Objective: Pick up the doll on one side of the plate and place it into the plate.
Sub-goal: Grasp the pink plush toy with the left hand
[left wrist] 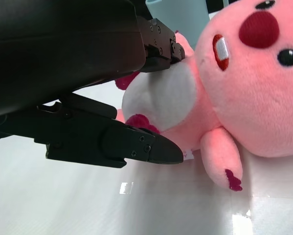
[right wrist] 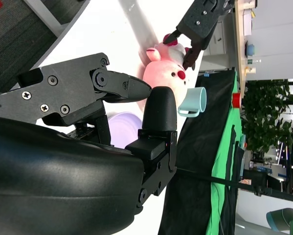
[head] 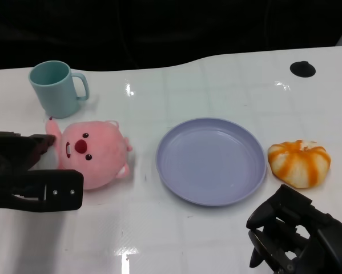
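Left hand (head: 31,171) is spread open around pink plush doll (head: 93,153), nothing gripped; fingers should be closed on the body before lifting toward lavender round plate (head: 212,160).

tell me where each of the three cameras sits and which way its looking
Head view: up high, looking down at the table; left hand and right hand show.
Left wrist view: behind the left hand, facing the pink doll.
Right wrist view: behind the right hand, facing across the purple plate.
All three share the doll.

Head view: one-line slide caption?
Left hand open around pink doll, beside empty purple plate.
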`<state>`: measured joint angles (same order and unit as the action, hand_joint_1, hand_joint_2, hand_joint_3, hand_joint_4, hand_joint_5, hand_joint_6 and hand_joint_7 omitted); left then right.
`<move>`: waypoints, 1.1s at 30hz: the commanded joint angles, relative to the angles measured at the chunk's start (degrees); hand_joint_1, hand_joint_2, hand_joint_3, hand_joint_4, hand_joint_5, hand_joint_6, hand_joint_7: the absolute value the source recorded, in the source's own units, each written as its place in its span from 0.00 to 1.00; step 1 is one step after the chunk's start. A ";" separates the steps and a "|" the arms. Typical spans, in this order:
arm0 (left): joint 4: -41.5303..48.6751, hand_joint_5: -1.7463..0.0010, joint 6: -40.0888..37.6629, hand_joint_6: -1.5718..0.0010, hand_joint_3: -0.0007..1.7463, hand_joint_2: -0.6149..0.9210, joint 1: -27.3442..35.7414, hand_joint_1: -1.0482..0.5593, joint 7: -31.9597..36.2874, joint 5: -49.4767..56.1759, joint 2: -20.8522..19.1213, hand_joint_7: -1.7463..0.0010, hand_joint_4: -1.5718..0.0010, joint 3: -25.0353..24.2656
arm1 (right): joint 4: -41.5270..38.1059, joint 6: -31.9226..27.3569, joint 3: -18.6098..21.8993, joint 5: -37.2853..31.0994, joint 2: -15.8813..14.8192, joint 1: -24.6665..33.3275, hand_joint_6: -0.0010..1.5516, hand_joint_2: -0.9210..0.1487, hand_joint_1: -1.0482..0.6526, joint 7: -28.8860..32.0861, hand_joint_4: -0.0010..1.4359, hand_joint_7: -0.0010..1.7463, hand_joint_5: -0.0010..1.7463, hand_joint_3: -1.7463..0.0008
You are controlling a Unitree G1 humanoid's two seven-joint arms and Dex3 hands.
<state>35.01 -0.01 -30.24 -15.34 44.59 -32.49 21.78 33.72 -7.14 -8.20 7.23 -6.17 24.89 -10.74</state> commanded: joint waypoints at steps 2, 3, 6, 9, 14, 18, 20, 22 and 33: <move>7.62 0.95 0.75 0.92 0.00 0.98 -2.58 0.31 -0.29 -0.05 1.98 0.99 0.96 2.82 | 0.94 -0.21 0.29 0.10 -0.17 0.25 0.33 0.00 0.39 0.42 0.42 0.88 0.96 0.72; 9.68 0.95 1.03 0.92 0.00 0.98 -3.33 0.31 0.27 0.04 2.52 0.99 0.95 3.40 | 1.01 -0.27 0.29 0.26 -0.14 0.29 0.33 0.00 0.39 0.40 0.42 0.88 0.96 0.72; 15.39 0.94 0.50 0.85 0.00 0.96 -5.38 0.36 2.26 0.23 4.48 0.98 0.88 4.79 | 1.24 -0.70 0.32 0.67 -0.03 0.37 0.33 0.00 0.39 0.46 0.42 0.88 0.96 0.72; 20.47 0.91 0.21 0.63 0.00 0.96 -6.98 0.42 5.59 0.76 6.17 0.95 0.66 6.31 | 1.35 -0.65 0.27 0.58 -0.06 0.41 0.33 0.00 0.39 0.56 0.42 0.88 0.96 0.72; 25.96 0.28 3.10 0.40 0.10 1.00 -7.74 0.46 13.56 1.26 7.03 0.96 0.57 8.57 | 1.74 -0.63 -0.02 0.06 -0.17 0.56 0.33 0.00 0.40 0.89 0.42 0.88 0.97 0.72; 27.84 0.17 4.80 0.33 0.12 1.00 -7.33 0.49 18.39 0.58 7.15 0.95 0.58 8.94 | 1.66 -0.47 0.01 0.05 -0.25 0.51 0.33 0.00 0.39 0.83 0.42 0.88 0.97 0.72; 28.36 0.28 6.20 0.31 0.16 1.00 -6.83 0.49 20.24 -0.63 7.16 0.95 0.57 8.32 | 1.75 -0.70 0.08 0.20 -0.21 0.49 0.33 0.00 0.39 0.86 0.41 0.88 0.97 0.72; 28.52 0.15 7.40 0.29 0.16 1.00 -6.34 0.49 23.04 -0.82 6.97 0.90 0.59 8.37 | 1.65 -0.66 0.10 0.21 -0.18 0.38 0.33 0.00 0.39 0.86 0.41 0.88 0.97 0.72; 25.43 0.00 14.21 0.57 0.29 0.93 -3.16 0.54 35.78 -9.60 6.61 0.00 0.44 0.23 | 0.59 -0.72 -0.53 -0.27 0.13 -0.52 0.33 0.00 0.39 1.08 0.42 0.88 0.97 0.72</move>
<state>61.21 13.73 -34.49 21.00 36.49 -25.50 23.38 34.58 -7.70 -8.77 7.04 -6.07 24.36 -10.01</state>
